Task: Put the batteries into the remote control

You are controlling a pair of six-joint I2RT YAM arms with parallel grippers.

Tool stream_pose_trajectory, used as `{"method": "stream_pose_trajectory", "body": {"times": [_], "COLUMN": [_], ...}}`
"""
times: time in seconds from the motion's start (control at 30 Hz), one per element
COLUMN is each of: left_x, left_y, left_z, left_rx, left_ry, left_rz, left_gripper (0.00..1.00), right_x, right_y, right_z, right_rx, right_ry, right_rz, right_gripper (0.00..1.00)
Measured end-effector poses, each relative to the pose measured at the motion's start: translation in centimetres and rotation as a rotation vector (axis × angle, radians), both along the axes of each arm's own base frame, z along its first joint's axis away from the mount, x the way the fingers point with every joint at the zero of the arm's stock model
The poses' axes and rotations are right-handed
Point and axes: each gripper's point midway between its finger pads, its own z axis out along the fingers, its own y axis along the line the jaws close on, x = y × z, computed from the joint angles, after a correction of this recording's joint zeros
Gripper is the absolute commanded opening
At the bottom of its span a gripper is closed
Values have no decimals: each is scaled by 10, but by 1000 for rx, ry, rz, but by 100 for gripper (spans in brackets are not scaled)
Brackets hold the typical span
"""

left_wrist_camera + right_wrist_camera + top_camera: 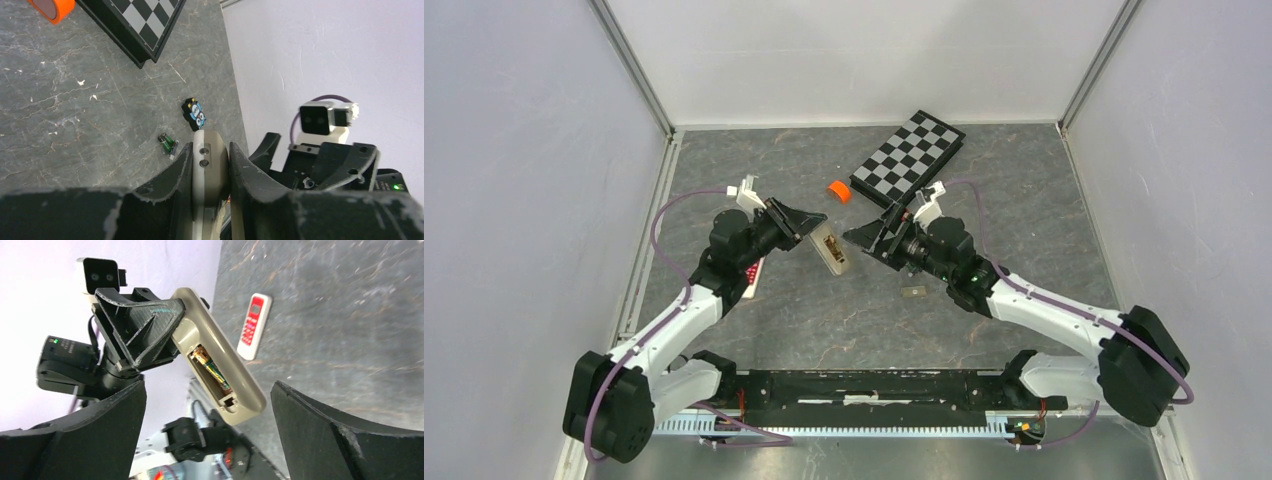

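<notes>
Clamping the remote control (pixel 235 375) by one end, the left fingers (pixel 175 175) held it raised off the desk (pixel 824 320) and tilted, its open battery bay turned toward the right arm. That pose looked chosen so the bay could be reached from the other side without the desk in the way. One battery (pixel 211 369) lay seated lengthwise in the bay. The slot beside it seemed bare, though the bay wall hid part of it. The right fingers (pixel 310 420) stood spread wide and held nothing, just beside the remote's free end, so they were free to go for another cell. A second battery (pixel 168 144) lay loose on the desk near a small blue-and-black gadget (pixel 195 112). It was probably the next thing to fetch, and its slim round shape suggested it might roll under a careless pinch. A red-and-white remote (pixel 254 325), an orange roll (pixel 839 191) and a checkered board (pixel 909 160) sat unused on the desk.
</notes>
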Motion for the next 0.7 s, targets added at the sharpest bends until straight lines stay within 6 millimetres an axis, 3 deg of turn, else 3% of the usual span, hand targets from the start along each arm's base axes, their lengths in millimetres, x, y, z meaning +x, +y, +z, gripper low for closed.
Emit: {"method": "stream_pose_trajectory", "body": {"times": [0.33, 0.7], "left_x": [6, 7], "left_y": [-4, -3], "left_z": [0, -9], "left_rx": [-9, 15], "left_ry": [-18, -6], "left_rz": [-10, -7], "left_gripper": [2, 2], "right_x": [-5, 0], "right_y": [20, 24], "right_z": [2, -16], "right_rx": [198, 199], "right_ry": [236, 325], "right_rz": [23, 9], "right_gripper": [98, 98]}}
